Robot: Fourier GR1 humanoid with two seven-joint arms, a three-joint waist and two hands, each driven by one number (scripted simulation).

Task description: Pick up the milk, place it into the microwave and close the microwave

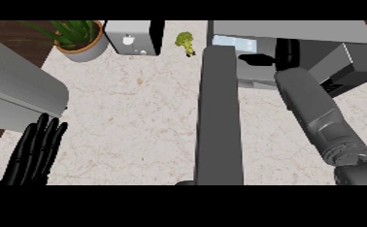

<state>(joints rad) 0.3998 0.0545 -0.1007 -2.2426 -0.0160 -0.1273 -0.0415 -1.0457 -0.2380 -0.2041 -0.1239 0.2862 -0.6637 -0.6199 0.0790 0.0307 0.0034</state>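
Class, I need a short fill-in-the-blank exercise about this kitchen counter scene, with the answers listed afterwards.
1. The microwave door stands ____.
2. The right hand reaches into the ____.
3. The left hand rests open at the view's lower ____ corner.
4. The potted plant stands at the counter's far ____ corner.

Answers: open; microwave; left; left

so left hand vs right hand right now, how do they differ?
Left hand shows at the view's lower left, open, fingers straight and pointing up, resting clear of everything. Right hand is at the upper right, extended to the microwave past its open door; its fingers can't be made out. The right forearm shows in full length; the left forearm is barely in view. Both hands are black.
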